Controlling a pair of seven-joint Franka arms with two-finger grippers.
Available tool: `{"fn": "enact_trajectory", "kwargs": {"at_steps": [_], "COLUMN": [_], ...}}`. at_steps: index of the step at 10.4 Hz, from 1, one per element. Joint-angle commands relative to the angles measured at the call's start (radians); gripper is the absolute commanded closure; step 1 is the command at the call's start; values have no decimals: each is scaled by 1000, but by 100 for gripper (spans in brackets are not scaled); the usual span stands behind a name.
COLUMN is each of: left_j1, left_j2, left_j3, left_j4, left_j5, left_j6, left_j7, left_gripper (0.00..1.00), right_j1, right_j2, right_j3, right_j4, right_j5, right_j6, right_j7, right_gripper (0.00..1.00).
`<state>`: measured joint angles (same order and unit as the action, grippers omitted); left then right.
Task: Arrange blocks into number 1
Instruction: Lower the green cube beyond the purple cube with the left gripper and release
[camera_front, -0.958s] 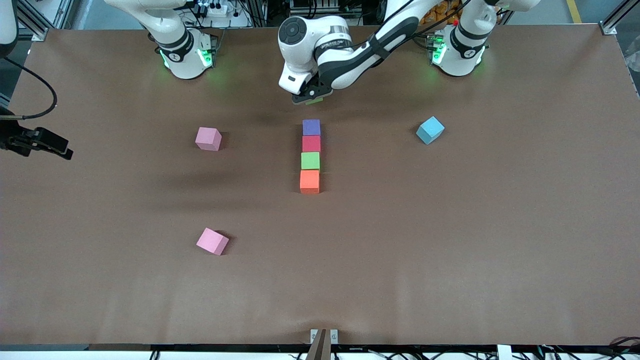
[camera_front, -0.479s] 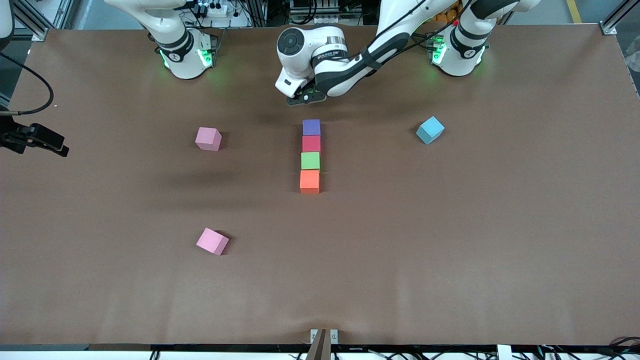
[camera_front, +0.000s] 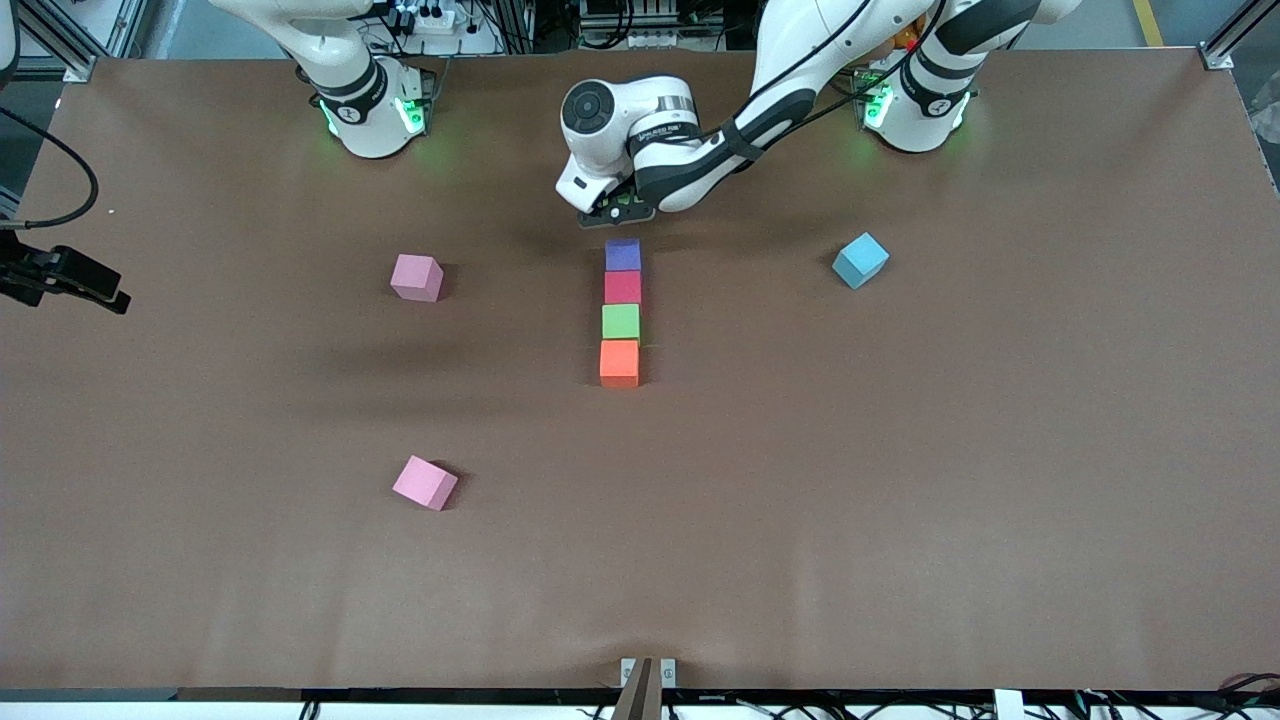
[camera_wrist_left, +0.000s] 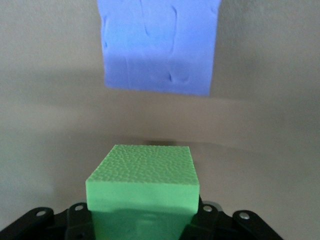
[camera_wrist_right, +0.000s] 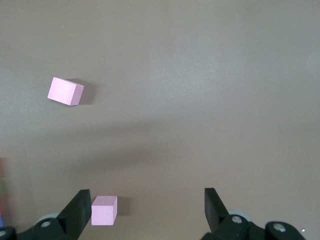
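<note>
Green block (camera_wrist_left: 144, 187) clenched in the left gripper (camera_front: 618, 209) just above the table beside the purple block (camera_front: 623, 254), likely to extend the column; right gripper (camera_wrist_right: 145, 210) spread wide, idle, holding nothing.

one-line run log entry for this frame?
left gripper: shut on green block, beside purple block | right gripper: open, waiting over table

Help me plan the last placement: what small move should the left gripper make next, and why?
Probably lower the green block held by the left gripper to the table, touching the purple block. The line of four blocks ends there, and a small gap remains. The right gripper waits open, apart.
</note>
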<state>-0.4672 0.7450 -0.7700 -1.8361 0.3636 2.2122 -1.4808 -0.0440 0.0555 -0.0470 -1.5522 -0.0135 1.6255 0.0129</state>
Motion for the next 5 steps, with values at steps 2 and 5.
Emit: {"fn": "enact_trajectory", "kwargs": {"at_steps": [2, 5], "left_j1": [-10, -10], "left_j2": [13, 25], "left_j3": [31, 46], "left_j4": [14, 18], "left_j5": [29, 31], "left_j6": [27, 46], "left_j7": [42, 71], "left_gripper": [100, 100], "right_j1": [-22, -17], "right_j2": [1, 0], "right_j3": [27, 26], "right_j4": [18, 18], "right_j5": [-8, 0], "right_j6": [-19, -22], "right_j7": [15, 16], "right_gripper": [0, 0]}}
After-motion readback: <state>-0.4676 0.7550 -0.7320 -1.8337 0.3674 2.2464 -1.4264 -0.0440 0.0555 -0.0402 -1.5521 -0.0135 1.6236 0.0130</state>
